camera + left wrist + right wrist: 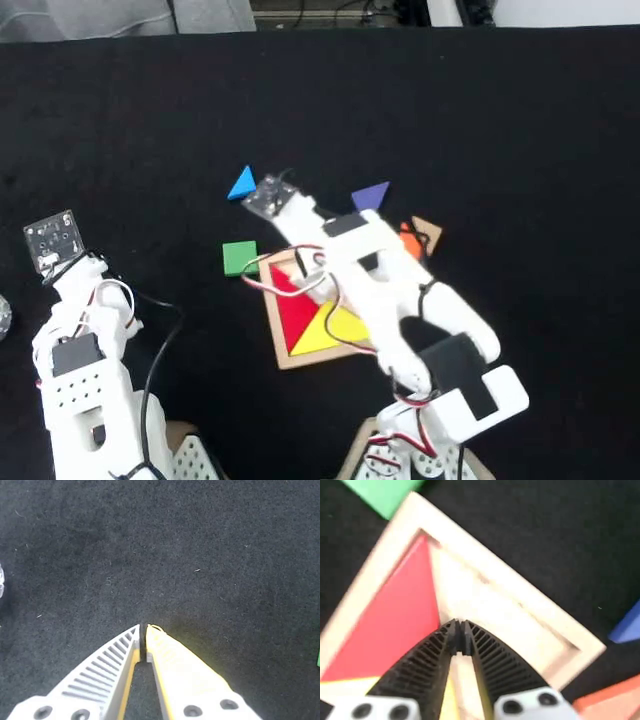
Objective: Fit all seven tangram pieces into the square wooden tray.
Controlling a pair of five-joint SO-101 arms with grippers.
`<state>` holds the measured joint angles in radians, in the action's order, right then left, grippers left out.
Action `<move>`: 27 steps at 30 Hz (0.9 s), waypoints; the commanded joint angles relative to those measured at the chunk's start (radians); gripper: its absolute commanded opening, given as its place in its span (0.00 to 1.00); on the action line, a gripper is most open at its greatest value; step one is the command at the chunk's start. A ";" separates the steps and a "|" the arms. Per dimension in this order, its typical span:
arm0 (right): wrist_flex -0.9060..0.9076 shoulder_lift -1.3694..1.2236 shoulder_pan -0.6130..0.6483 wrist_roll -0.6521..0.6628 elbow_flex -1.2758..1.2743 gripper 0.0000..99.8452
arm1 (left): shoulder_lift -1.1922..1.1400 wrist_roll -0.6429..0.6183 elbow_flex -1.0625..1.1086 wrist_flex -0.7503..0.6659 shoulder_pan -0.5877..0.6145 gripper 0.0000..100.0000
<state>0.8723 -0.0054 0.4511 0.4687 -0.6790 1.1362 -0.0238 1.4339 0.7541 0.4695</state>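
Two ribbed plastic hands are clenched on nothing. At far left, the left hand (143,628) hangs over the black, felt-like desk (520,150). A green square (239,258) lies just beside the corner of the wooden tray (470,552), a blue triangle (242,184) beyond it. The square tray sits askew; inside, a red triangle (293,312) and a yellow triangle (338,328) lie flat, long edges along the rim, tips toward the middle. The right hand (458,624) hovers over bare wood. Rightward lie a purple triangle (370,195), an orange piece (409,241) and a tan triangle (429,233).

Robotics lab bench, black cloth table (520,120), loose cables (372,12) behind
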 commanded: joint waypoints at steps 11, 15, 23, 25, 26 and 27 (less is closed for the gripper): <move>-0.028 0.031 -0.072 0.000 0.085 0.01 | 0.005 -0.003 -0.004 -0.014 -0.001 0.03; -0.100 0.031 -0.077 -0.002 0.053 0.01 | 0.005 -0.003 -0.004 -0.014 -0.001 0.03; -0.137 0.031 -0.152 -0.017 0.059 0.01 | 0.005 -0.003 -0.004 -0.014 -0.001 0.03; -0.133 0.031 -0.160 -0.026 0.059 0.01 | 0.005 -0.003 -0.004 -0.014 -0.001 0.03; -0.130 0.031 -0.160 -0.023 0.059 0.01 | 0.005 -0.003 -0.004 -0.014 -0.001 0.03; -0.126 0.031 -0.158 -0.023 0.058 0.01 | 0.005 -0.003 -0.004 -0.014 -0.001 0.03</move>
<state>0.7541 -0.0054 0.3069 0.4565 -0.6452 1.1362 -0.0238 1.4339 0.7541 0.4695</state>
